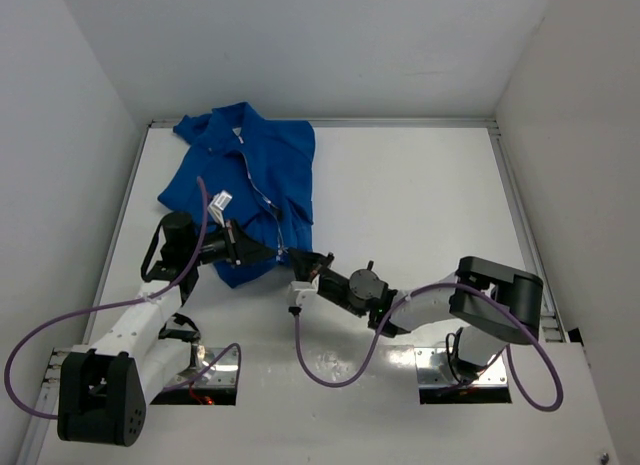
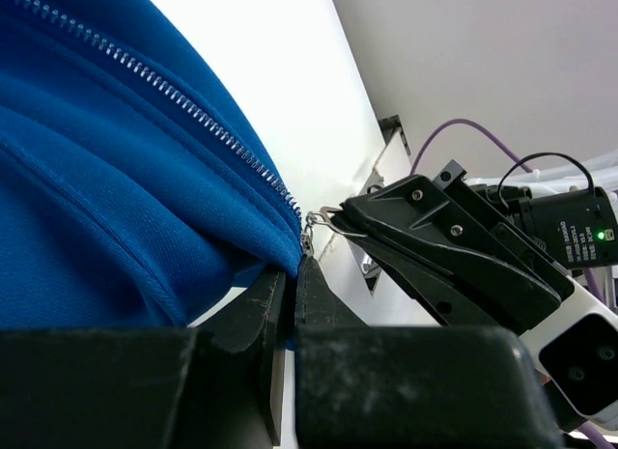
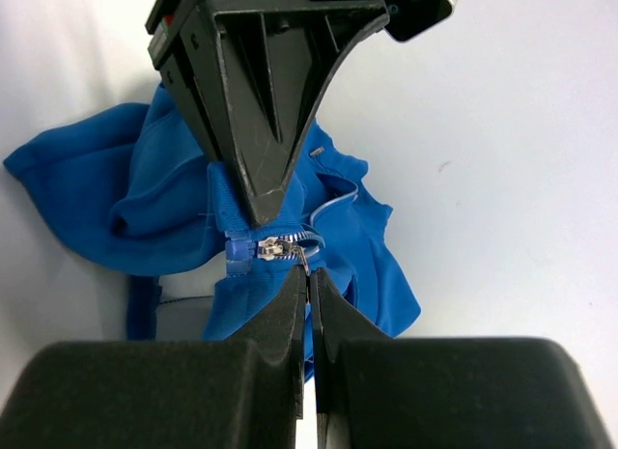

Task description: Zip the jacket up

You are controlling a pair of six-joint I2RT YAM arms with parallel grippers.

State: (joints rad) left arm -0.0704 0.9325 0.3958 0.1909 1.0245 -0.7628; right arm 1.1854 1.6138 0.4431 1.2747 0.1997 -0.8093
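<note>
The royal-blue jacket (image 1: 245,180) lies on the white table at the back left, its pale zipper line (image 1: 262,200) running down toward the hem. My left gripper (image 1: 277,253) is shut on the jacket's bottom hem beside the zipper end; the left wrist view shows the blue fabric (image 2: 145,208) pinched between its fingers (image 2: 261,323). My right gripper (image 1: 300,260) meets it from the right. In the right wrist view it is shut on the small silver zipper pull (image 3: 305,259), which hangs from the slider (image 3: 275,245) at the bottom of the zipper.
White walls close in the table on the left, back and right. The white block over the jacket is part of my left arm. Purple cables (image 1: 330,370) loop beside both arm bases at the near edge.
</note>
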